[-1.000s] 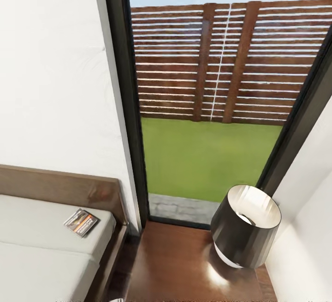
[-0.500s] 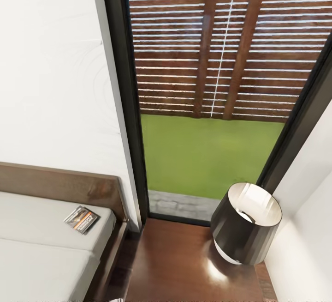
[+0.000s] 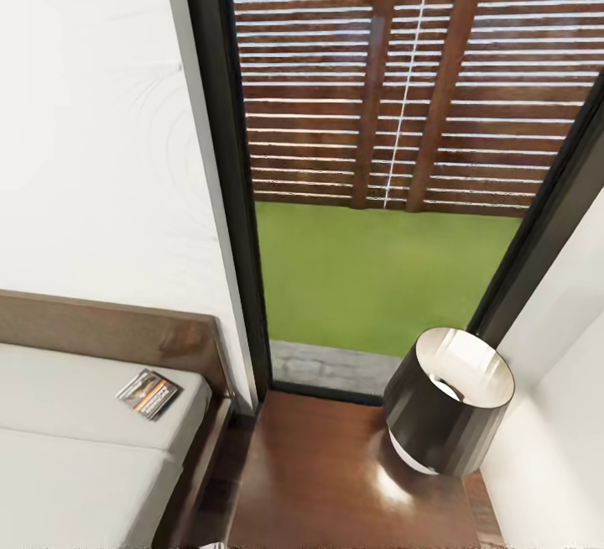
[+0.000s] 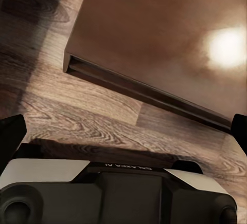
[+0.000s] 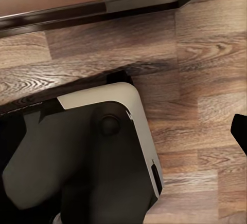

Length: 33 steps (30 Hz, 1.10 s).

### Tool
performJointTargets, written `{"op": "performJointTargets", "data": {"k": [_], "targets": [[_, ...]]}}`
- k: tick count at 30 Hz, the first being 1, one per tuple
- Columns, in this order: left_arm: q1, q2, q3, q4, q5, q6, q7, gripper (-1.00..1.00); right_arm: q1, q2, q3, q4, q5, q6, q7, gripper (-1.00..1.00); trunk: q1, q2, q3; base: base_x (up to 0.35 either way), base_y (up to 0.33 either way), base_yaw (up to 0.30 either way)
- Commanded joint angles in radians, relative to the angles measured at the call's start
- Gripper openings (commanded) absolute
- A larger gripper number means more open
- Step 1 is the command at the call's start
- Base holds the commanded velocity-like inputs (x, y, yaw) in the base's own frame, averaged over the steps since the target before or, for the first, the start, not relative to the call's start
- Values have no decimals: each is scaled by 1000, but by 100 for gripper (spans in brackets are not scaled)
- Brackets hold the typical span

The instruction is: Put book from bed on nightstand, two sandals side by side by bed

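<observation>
The book (image 3: pixel 148 394), a small dark paperback with an orange band, lies on the off-white mattress of the bed (image 3: pixel 67 465), close to the brown headboard. Right of the bed stands the nightstand (image 3: pixel 327 482), its glossy dark brown top bare toward the front. In the left wrist view my left gripper (image 4: pixel 125 131) is open above the wood floor, just before the nightstand's (image 4: pixel 154 23) front edge. My right gripper (image 5: pixel 123 131) hangs open over the floor, one fingertip (image 5: pixel 241 131) showing at the picture's edge. The sandals are out of view.
A dark lamp shade (image 3: pixel 449 423) sits on the nightstand's back right corner. Behind it a tall dark-framed window (image 3: pixel 377 196) shows grass and a slatted fence. White walls close in on both sides. A grey-and-white part of my own body (image 5: pixel 98 157) lies under the right wrist.
The whole head view has slid slightly, so the camera moved a little. Book, lamp and nightstand keep their places relative to each other.
</observation>
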Motion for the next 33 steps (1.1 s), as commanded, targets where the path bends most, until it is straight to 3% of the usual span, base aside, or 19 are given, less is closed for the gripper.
{"op": "performJointTargets", "data": {"k": [1, 19, 26, 33], "targets": [[-1, 0, 7, 1, -4, -2, -4, 100, -2, 0, 8, 4, -11, -2, 7, 100, 1, -2, -4, 0, 0, 0], [-1, 0, 7, 1, -3, -2, -4, 100, -2, 7, 10, 4, -6, -1, 3, 100, 1, -2, -31, 0, 0, 17], [-1, 0, 7, 1, -3, -2, -4, 100, -2, 12, 11, 4, 49, 0, 1, 100, 1, -2, -42, 0, 0, 82], [-1, 0, 7, 1, -3, -2, -4, 100, 14, 12, 11, 4, 60, -2, -3, 100, 1, -2, -53, 0, 0, 85]]}}
